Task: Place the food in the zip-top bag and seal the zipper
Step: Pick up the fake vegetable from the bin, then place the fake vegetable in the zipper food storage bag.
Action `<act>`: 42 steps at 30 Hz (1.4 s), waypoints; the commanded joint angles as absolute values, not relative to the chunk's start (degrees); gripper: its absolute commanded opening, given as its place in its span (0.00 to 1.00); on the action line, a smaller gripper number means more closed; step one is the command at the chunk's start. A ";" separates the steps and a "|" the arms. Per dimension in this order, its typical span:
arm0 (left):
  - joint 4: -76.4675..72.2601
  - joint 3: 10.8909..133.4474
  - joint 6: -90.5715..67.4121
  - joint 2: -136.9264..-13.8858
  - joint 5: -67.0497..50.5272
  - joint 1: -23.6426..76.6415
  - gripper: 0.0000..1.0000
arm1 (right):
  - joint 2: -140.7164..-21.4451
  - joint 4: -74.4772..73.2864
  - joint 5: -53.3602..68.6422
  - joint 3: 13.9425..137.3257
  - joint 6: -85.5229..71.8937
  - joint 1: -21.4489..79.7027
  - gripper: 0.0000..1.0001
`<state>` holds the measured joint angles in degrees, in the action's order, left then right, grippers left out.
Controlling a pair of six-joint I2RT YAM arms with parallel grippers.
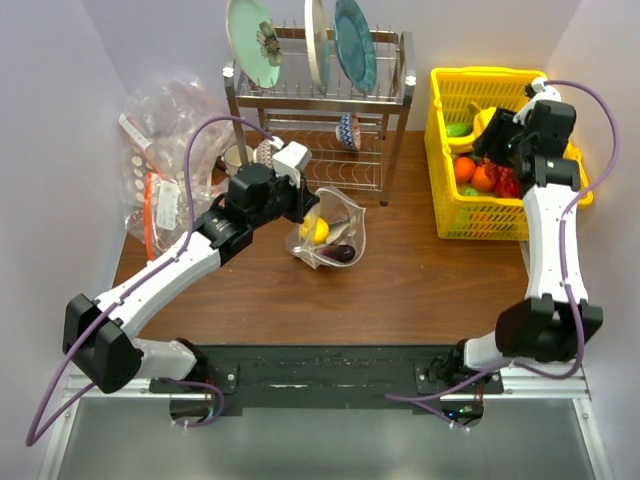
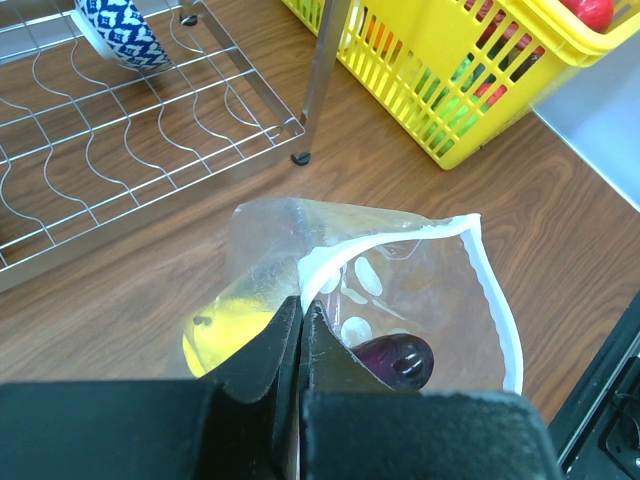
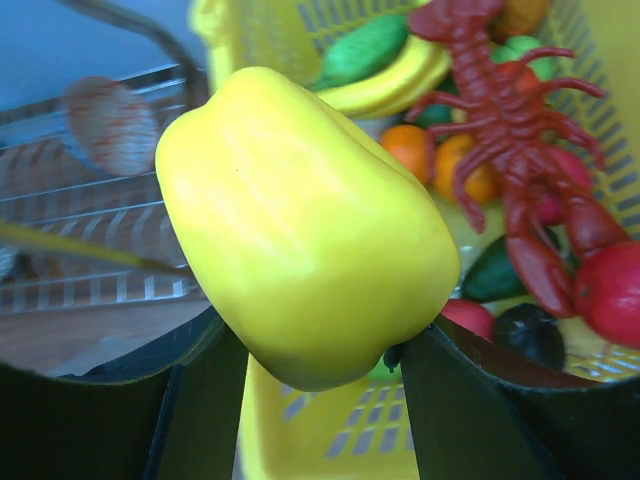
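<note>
left gripper (image 2: 300, 318) pinched on zip-top bag (image 2: 420, 270) rim | right gripper (image 3: 320, 380) clamps yellow pepper (image 3: 300, 220) over far-right-corner basket (image 1: 440, 110) | next: lower pepper squarely through open mouth

Left gripper (image 2: 301, 306): black fingers pinched tight on the bag's white mouth edge.
Zip-top bag (image 2: 300, 230): clear plastic with white dots, mouth gaping, resting on the wooden table (image 2: 560, 240).
Zipper (image 2: 503, 325): white strip curving round the open mouth, unsealed.
Food: purple eggplant (image 2: 396, 360) inside the bag, just beside the fingers; yellow fruit (image 2: 228, 335) behind the plastic at left.
Backdrop: yellow basket (image 2: 450, 95) upper right; wire dish rack (image 2: 130, 135) with blue-patterned bowl (image 2: 115, 28) upper left.
</note>
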<state>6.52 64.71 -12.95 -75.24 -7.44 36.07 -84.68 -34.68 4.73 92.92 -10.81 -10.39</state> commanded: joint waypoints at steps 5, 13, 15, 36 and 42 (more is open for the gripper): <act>5.10 66.71 -13.27 -73.21 -7.03 36.04 0.00 | -72.62 -27.60 24.16 85.00 -17.49 -7.91 0.51; 4.93 66.71 -13.36 -72.60 -7.64 35.95 0.00 | -67.06 -26.29 29.00 80.78 -19.50 4.54 0.51; 5.01 66.53 -13.27 -72.68 -6.86 36.04 0.00 | -66.45 -22.86 29.88 78.05 -21.96 7.28 0.51; 6.59 67.41 -12.75 -74.35 -4.92 36.04 0.00 | -62.75 -12.04 24.53 54.93 -28.04 34.97 0.50; 5.27 66.62 -13.01 -73.56 -6.77 36.04 0.00 | -66.87 -13.01 18.91 56.86 -28.39 35.86 0.50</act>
<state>7.88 64.93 -12.93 -74.61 -5.89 36.07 -64.51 -15.38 23.94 54.81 -27.11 35.53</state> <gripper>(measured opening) 0.019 0.522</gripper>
